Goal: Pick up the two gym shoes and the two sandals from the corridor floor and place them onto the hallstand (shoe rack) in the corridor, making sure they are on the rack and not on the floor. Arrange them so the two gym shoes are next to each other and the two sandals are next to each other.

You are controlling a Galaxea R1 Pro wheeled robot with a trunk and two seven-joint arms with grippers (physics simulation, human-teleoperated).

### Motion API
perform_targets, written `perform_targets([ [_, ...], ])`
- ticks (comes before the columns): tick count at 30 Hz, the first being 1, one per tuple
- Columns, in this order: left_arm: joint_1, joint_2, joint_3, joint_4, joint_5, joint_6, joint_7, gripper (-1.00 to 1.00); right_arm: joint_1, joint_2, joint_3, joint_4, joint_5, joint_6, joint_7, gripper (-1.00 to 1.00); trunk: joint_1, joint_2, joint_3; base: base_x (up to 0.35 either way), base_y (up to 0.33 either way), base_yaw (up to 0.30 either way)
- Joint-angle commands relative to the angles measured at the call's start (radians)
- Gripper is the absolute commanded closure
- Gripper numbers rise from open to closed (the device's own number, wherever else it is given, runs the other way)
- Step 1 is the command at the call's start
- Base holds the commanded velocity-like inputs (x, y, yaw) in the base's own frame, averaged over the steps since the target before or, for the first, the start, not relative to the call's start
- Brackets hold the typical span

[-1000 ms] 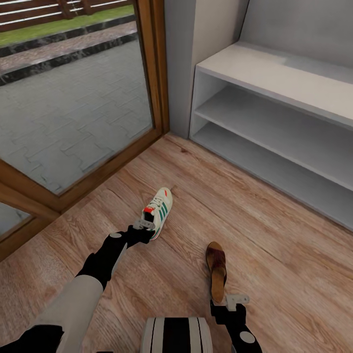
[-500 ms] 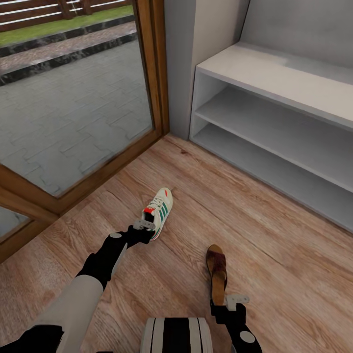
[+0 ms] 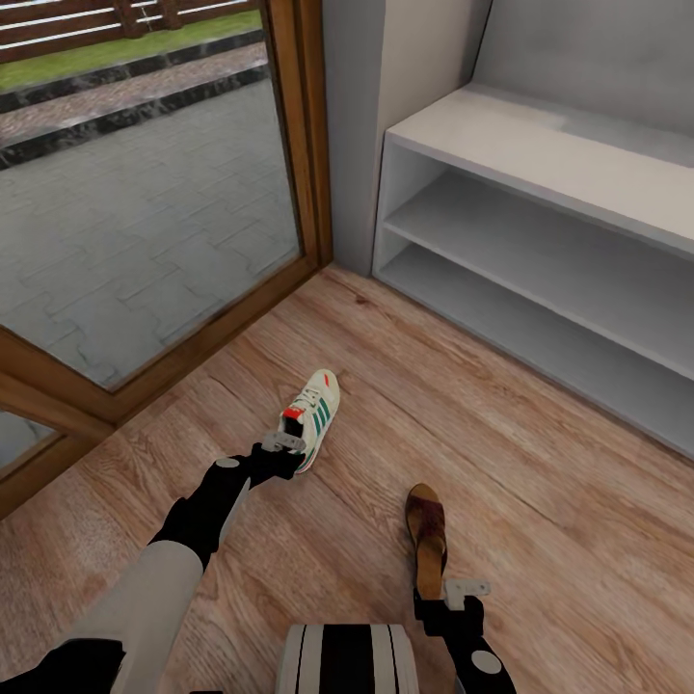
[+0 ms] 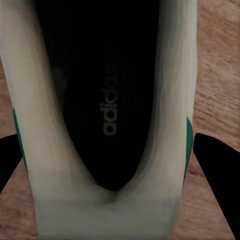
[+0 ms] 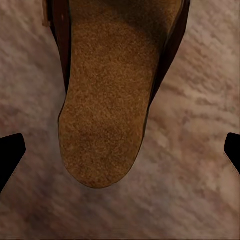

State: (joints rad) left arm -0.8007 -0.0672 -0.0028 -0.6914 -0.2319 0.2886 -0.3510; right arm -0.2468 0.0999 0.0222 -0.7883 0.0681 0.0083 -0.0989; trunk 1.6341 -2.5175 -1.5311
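While both grippers sit down at floor level, each has a shoe between its spread fingers. The left gripper straddles the heel of a sneaker, its dark fingers wide apart and against the shoe's sides, so it is gripping. The right gripper is open at the heel of a sandal, whose tan insole lies between fingers set well apart. Both shoes lie on the floor; the rack stands empty, well off to the right.

Risks, as I judge them: the grip on the sneaker's soft heel collar could crush it or let it pivot and droop when lifted. The flat sandal offers little height to pinch; the fingers may scrape the floor or skid it away. Lifting both at once could hide a slip on one side.

Only one sneaker and one sandal are seen. The rack's right end is cut off, and the left wrist camera sits too close to show the sneaker's toe.
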Motion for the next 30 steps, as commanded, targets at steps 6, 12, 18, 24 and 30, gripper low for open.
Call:
perform_targets([
  [6, 0.000, 0.000, 0.001, -0.002, -0.008, 0.004, -0.005, 1.00, 0.000, 0.000, 0.002, 0.000, 0.007, 0.001, -0.007, -1.00, 0.000, 0.000, -0.001, 0.083, 0.000, 0.000],
  [12, 0.000, 0.000, 0.001, -0.003, -0.009, 0.004, -0.005, 1.00, 0.000, 0.000, 0.002, -0.001, 0.007, 0.001, -0.007, -1.00, 0.000, 0.000, -0.001, 0.011, 0.000, 0.000],
  [18, 0.000, -0.001, 0.001, -0.003, -0.009, 0.004, -0.004, 1.00, 0.000, 0.000, 0.002, -0.002, 0.007, 0.001, -0.007, -1.00, 0.000, 0.000, -0.001, 0.077, 0.000, 0.000],
  [24, 0.000, 0.000, 0.001, -0.002, -0.009, 0.004, -0.005, 1.00, 0.000, 0.000, 0.002, -0.002, 0.007, 0.001, -0.007, -1.00, 0.000, 0.000, -0.001, 0.029, 0.000, 0.000],
  [30, 0.000, 0.000, 0.001, -0.003, -0.009, 0.004, -0.004, 1.00, 0.000, 0.000, 0.002, -0.002, 0.007, 0.001, -0.007, -1.00, 0.000, 0.000, -0.001, 0.004, 0.000, 0.000],
])
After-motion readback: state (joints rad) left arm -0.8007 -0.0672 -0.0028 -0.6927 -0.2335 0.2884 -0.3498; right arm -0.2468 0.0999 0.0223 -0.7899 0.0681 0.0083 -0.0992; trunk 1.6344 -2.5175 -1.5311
